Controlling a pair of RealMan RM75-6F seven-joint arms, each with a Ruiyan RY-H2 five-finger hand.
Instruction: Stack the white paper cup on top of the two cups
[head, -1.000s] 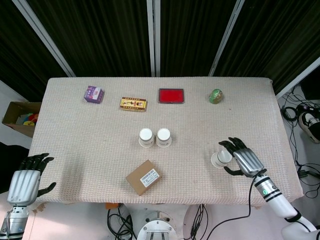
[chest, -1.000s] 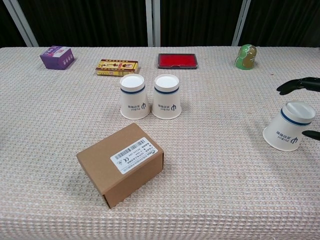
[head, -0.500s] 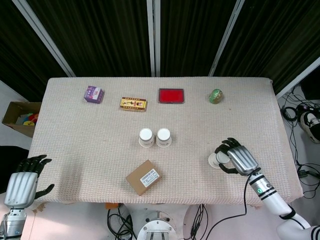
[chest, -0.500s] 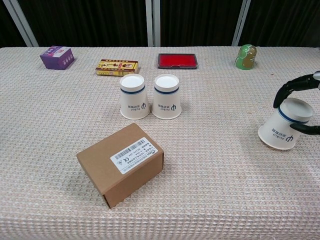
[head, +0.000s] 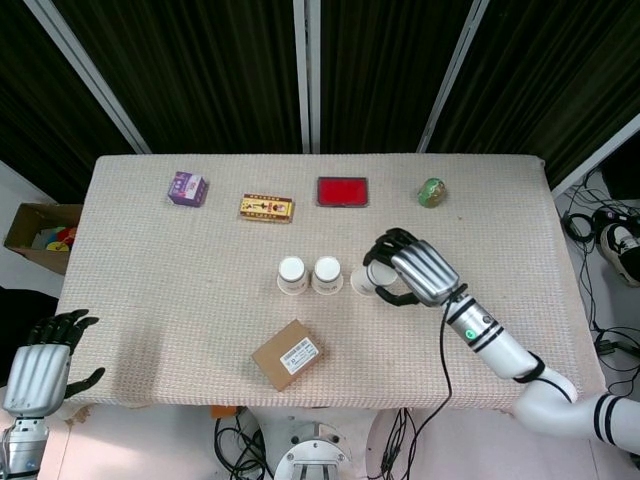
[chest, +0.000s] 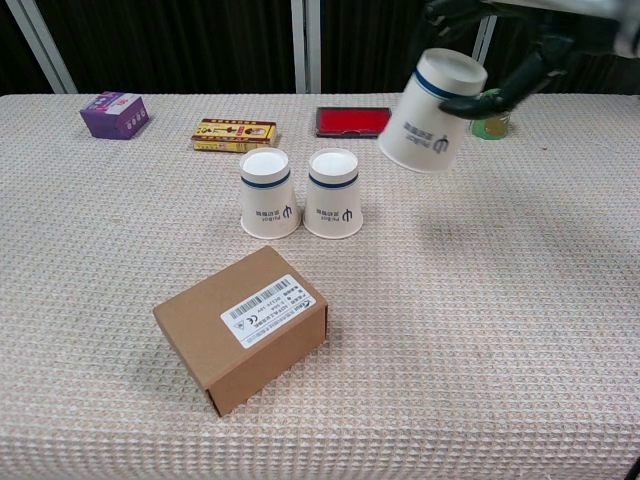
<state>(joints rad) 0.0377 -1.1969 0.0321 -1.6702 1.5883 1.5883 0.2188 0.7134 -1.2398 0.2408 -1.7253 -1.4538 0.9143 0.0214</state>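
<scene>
Two upturned white paper cups with blue bands stand side by side mid-table, the left cup (chest: 269, 192) (head: 292, 274) close to the right cup (chest: 334, 192) (head: 327, 274). My right hand (head: 412, 268) (chest: 505, 40) grips a third white paper cup (chest: 434, 110) (head: 366, 280) by its upper end and holds it tilted in the air, to the right of the pair and above the table. My left hand (head: 38, 360) hangs off the table's front left corner, fingers apart, holding nothing.
A brown cardboard box (chest: 241, 326) lies in front of the cups. Along the far edge sit a purple box (chest: 115, 113), a yellow-red pack (chest: 235, 133), a red flat case (chest: 354, 121) and a green round object (head: 431, 191).
My right hand closed around the third cup at the right side, lifted it off the table and carried it left and up toward the pair. The left hand barely moved.
</scene>
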